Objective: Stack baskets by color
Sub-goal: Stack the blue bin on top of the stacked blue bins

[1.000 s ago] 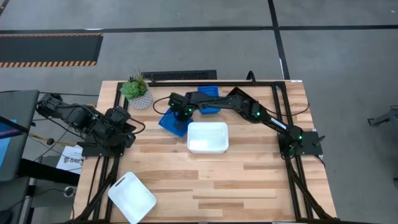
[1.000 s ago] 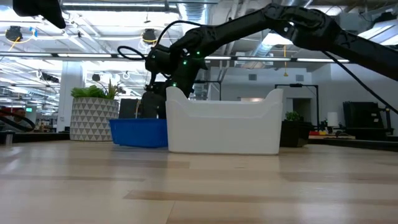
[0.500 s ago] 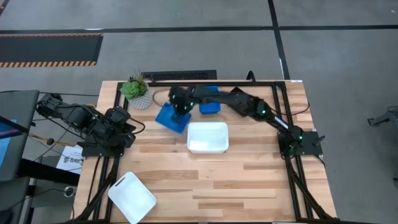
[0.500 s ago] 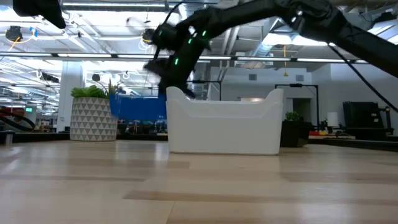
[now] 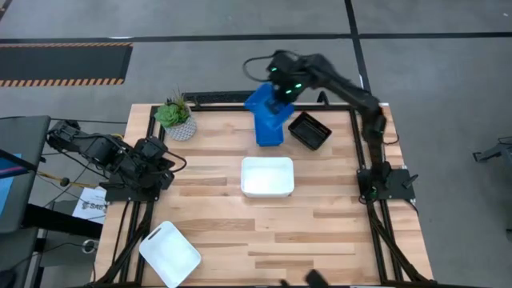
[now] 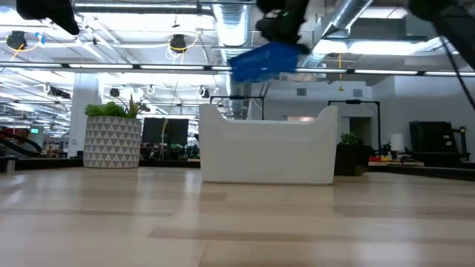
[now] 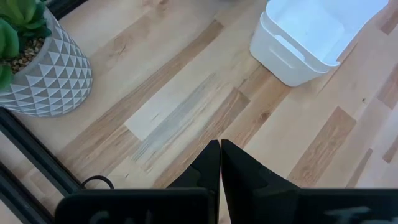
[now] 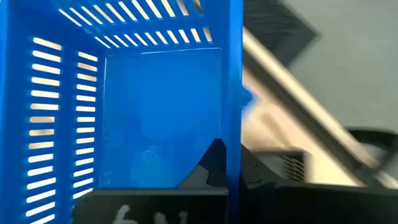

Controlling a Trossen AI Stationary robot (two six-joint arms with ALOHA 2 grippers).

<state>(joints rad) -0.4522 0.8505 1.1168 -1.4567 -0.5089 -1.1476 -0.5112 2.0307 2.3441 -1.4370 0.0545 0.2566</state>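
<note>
A wooden bench (image 5: 320, 240) is shown from above, with two dark arms mounted at its left and right edges. A white basket (image 5: 267, 177) is set upright at the centre of the bench, and a second white basket (image 5: 169, 253) lies near the corner at about 7 o'clock. A blue basket (image 5: 266, 118) is held in the air at about 12 o'clock, tilted, its rim pinched between the closed fingers of the right gripper (image 8: 225, 163); in the low view it is seen hanging well above the central white basket. A black slatted basket (image 5: 310, 130) rests just beside it, toward 1 o'clock. A potted plant (image 5: 176, 118) stands at about 10 o'clock. The left gripper (image 7: 220, 163) is parked at 9 o'clock over bare wood, its fingers closed on nothing. Because the basket is gripped by one wall only, it could swing or slip during carrying, and its hanging corner might catch the black basket.
</note>
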